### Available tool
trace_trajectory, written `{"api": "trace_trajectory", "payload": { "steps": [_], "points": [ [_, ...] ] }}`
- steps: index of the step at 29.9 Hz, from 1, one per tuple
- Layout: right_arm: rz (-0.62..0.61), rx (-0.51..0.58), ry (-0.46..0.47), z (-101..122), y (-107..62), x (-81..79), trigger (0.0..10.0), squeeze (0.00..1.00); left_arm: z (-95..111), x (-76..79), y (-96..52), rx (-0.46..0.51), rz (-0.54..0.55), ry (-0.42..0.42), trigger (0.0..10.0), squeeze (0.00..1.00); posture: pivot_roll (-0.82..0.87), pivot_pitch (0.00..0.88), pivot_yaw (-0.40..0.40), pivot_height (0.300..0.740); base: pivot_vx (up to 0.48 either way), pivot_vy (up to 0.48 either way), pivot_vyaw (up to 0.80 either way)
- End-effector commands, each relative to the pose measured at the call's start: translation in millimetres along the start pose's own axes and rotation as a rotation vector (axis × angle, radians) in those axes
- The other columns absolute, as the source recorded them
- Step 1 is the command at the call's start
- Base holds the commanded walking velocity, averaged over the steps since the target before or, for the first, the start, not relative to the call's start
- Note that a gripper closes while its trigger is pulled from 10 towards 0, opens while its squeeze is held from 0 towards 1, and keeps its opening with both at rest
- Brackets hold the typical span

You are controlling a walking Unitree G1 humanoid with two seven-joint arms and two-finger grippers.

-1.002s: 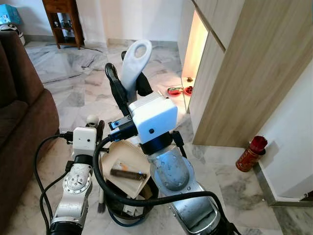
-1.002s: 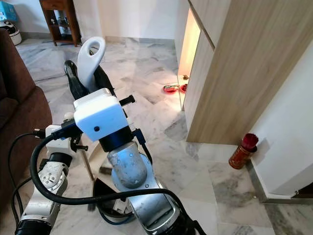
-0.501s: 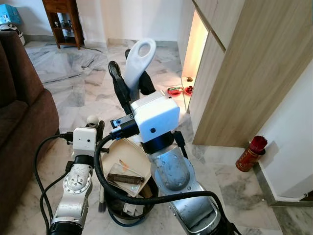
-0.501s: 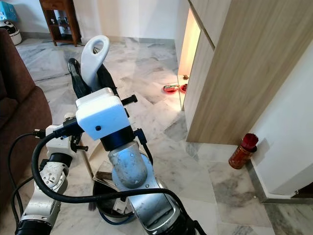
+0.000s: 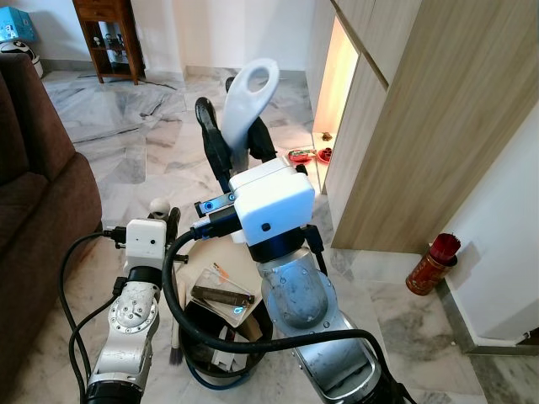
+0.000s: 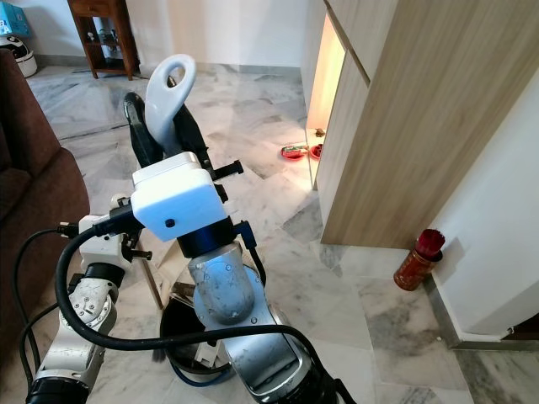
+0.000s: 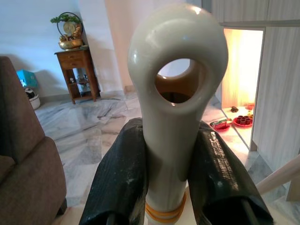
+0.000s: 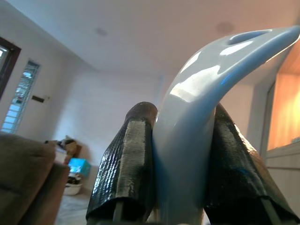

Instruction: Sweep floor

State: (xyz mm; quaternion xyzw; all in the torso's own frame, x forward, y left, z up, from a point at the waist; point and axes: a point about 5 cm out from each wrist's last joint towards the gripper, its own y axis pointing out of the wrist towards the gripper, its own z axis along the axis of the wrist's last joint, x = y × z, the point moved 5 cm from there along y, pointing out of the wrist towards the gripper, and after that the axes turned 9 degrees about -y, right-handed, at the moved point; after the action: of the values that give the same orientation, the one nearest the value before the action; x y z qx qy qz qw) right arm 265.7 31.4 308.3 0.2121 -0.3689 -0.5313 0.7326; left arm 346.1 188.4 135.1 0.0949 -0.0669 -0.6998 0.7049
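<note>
Dustpan's white looped plastic handle (image 5: 247, 105) clamped between right gripper (image 8: 180, 173) fingers, arm raised, beige pan tilted over black round bin (image 5: 195, 353); left gripper (image 7: 171, 187) pinching cream looped brush handle (image 7: 173, 93); no readable labels

floor: grey-veined marble (image 5: 160, 143) | left: brown sofa (image 5: 34, 194) | right: lit wood cabinet (image 5: 404, 118) | far: wooden side table (image 5: 109, 38)

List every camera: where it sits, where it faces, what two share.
Left and right eye views: on the head, looking forward and down at the marble floor, both silver arms and the raised dustpan handle.
Left wrist view: along the left end effector, shut on the brush handle, facing across the room.
Right wrist view: along the right end effector, shut on the dustpan handle, facing the ceiling.
Shared: eye and right wrist views show the dustpan handle.
</note>
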Motion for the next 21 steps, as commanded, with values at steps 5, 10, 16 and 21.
{"api": "trace_trajectory", "payload": {
  "steps": [5,10,16,21],
  "points": [
    [-0.094,0.163,0.0,40.3,9.4,15.4,10.0,0.0,12.5,5.0,5.2,0.056,-0.025,0.006,10.0,0.0,-0.08,0.027,-0.05,0.74,0.0,0.0,0.0],
    [-0.104,0.166,-0.008,40.0,9.5,16.5,10.0,0.0,12.5,5.1,5.5,0.056,-0.026,0.005,10.0,0.0,-0.08,0.028,-0.05,0.74,0.0,0.0,0.0],
    [-0.118,0.174,-0.038,39.8,9.5,20.0,10.0,0.0,13.3,5.0,5.8,0.06,-0.025,0.005,10.0,0.0,-0.07,0.028,-0.05,0.74,0.0,0.0,0.0],
    [-0.065,0.155,-0.03,34.6,9.6,13.5,10.0,0.0,13.7,5.0,5.9,0.061,-0.024,0.005,10.0,0.0,-0.07,0.028,-0.05,0.74,0.0,0.0,0.0]
  ]
}}
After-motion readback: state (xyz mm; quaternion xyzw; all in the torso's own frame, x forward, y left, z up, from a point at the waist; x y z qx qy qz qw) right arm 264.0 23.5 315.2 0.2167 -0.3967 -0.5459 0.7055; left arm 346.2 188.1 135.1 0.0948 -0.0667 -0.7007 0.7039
